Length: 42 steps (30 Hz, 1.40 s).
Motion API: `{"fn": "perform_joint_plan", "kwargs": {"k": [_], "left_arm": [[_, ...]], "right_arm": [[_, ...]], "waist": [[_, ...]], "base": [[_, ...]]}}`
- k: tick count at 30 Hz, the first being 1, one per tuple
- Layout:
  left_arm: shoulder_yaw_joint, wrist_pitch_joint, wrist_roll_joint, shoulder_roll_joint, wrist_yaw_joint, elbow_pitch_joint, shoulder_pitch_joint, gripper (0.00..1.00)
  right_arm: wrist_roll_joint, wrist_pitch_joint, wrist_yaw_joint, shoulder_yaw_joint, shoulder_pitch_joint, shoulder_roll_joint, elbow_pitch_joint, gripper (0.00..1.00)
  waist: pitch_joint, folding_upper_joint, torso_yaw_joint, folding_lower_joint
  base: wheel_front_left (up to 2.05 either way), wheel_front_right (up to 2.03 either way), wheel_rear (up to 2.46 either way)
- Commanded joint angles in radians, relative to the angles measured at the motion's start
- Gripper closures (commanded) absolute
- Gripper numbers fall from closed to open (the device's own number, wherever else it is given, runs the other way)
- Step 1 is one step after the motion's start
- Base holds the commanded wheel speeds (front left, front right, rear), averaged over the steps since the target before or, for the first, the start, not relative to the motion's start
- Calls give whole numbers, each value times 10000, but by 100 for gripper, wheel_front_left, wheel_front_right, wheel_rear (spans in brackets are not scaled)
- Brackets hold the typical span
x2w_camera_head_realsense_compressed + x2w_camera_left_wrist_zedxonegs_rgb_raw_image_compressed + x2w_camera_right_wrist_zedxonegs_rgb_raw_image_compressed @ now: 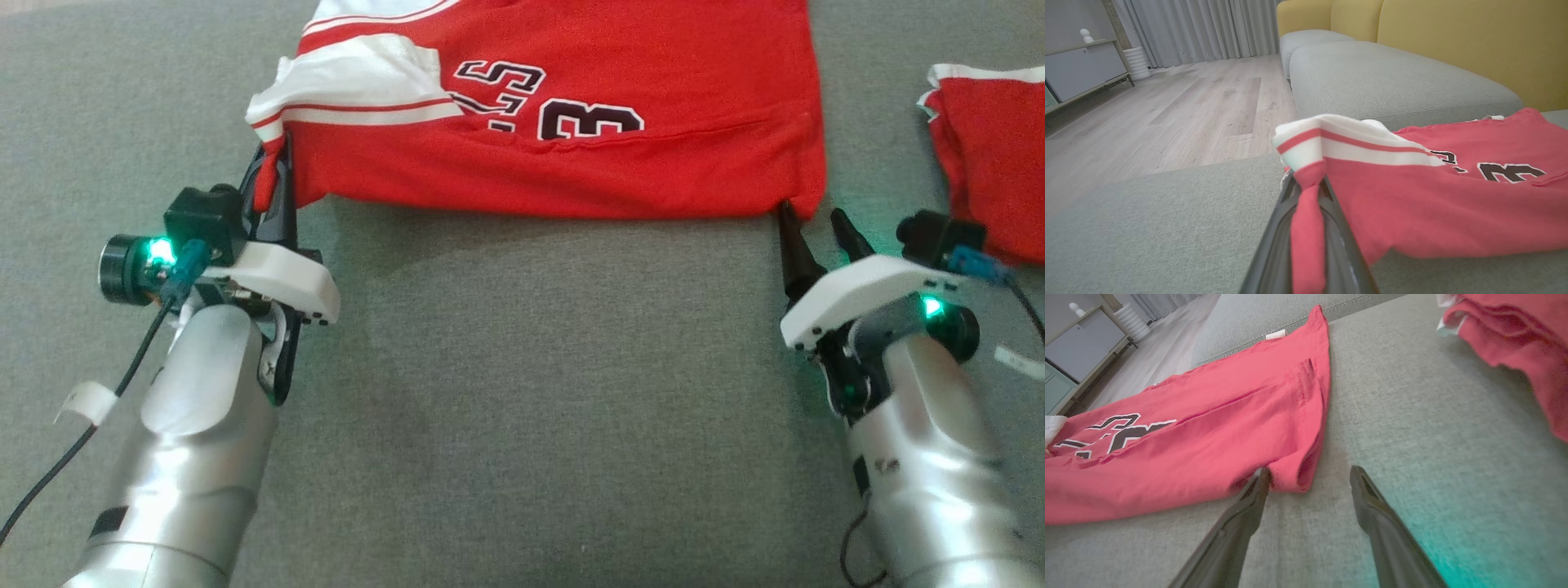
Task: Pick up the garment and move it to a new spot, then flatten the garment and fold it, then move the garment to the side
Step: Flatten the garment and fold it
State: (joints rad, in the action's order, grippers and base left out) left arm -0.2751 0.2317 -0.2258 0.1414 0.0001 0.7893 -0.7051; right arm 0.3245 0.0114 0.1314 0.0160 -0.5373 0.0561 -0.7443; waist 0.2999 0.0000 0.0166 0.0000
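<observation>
While the left arm reaches up from the lower left, its tool [273, 163] is pinched tight on the garment's [571, 171] near left corner, red cloth bunched between the dark fingers. The right tool [814, 216] stands wide at the near right corner, one finger touching the hem. The garment, a soft red jersey with white striped trim and black numerals, lies spread on the grey woven sofa seat [522, 367].

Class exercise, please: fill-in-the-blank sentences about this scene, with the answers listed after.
The left gripper is shut on a corner of the ____ garment. The right gripper, at the other near corner, stands ____. The garment lies on a ____ cushion. A second garment lies on the robot's ____ side.
Answers: red, open, grey, right.
</observation>
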Motion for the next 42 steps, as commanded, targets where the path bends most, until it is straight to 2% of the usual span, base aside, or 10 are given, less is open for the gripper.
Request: {"fn": "perform_joint_plan", "kwargs": {"k": [1,9,10,11,20,27,35,42], "left_arm": [[201,143,126,274,38,-380,-133,100],[48,49,140,321,92,-581,-31,100],[39,31,135,336,107,-578,-8,100],[29,7,129,351,122,-572,15,100],[60,-74,-14,611,221,-445,441,100],[38,-173,-245,680,199,-291,1360,100],[-7,-348,-532,721,263,-810,2896,100],[-169,-808,-670,756,471,-2041,4418,100]], "right_arm": [[103,82,-7,-191,-566,-58,-168,0],[796,-40,-7,-690,-1609,-58,-1998,0],[809,-89,-7,-775,-1721,-58,-2211,45],[794,-166,-7,-870,-1827,-58,-2395,100],[-618,-994,-7,-903,-2297,-55,-3534,100],[-1039,-855,-7,-1042,-1678,-5,-3626,100],[-624,-108,-7,-1670,-456,312,-2643,100],[49,1033,-7,-2134,1186,924,-915,100]], "waist": [[19,0,87,0],[82,0,237,0],[82,0,244,0],[79,0,247,0],[-406,0,54,0],[-1437,0,-151,0],[-2428,0,-360,0],[-3082,0,-420,0]], "base": [[0,0,0],[0,0,0],[0,0,0],[0,0,0],[0,0,0],[0,0,0],[0,0,0],[0,0,0]]}}
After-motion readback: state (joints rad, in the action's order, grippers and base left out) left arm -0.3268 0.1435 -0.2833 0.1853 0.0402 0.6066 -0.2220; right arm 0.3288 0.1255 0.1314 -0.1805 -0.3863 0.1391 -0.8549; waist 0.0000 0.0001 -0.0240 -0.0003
